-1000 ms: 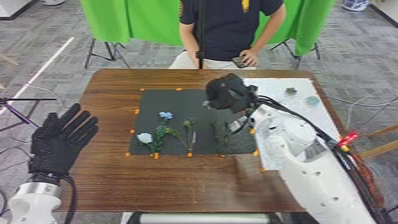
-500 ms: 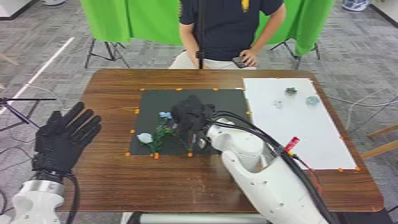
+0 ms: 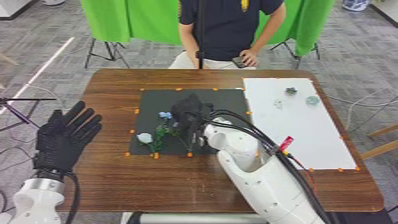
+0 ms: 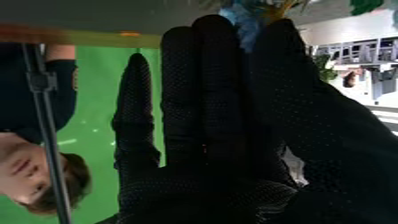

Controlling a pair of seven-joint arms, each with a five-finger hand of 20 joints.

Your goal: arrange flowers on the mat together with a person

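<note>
My right hand (image 3: 188,116) is over the middle of the dark mat (image 3: 226,97), just right of the flowers, and covers part of the mat. A pale blue-white rose (image 3: 145,137) lies at the mat's left side, with a small blue flower (image 3: 165,115) above it and green stems (image 3: 160,132) around them. In the right wrist view the fingers of my right hand (image 4: 200,100) are extended, and a blue bloom (image 4: 240,17) shows behind their tips; contact cannot be told. My left hand (image 3: 67,132) is open beyond the table's left edge, palm flat.
On the white sheet (image 3: 306,137) at the right lie a dark succulent-like piece (image 3: 290,91), a pale green one (image 3: 313,100) and a faint whitish one (image 3: 278,104). Orange markers edge the mat and sheet. A person sits at the table's far side.
My right hand has swung left and nearer, from the mat's right edge to its middle, uncovering the sheet's left part; over the last half second it has barely moved. The left hand has hardly shifted.
</note>
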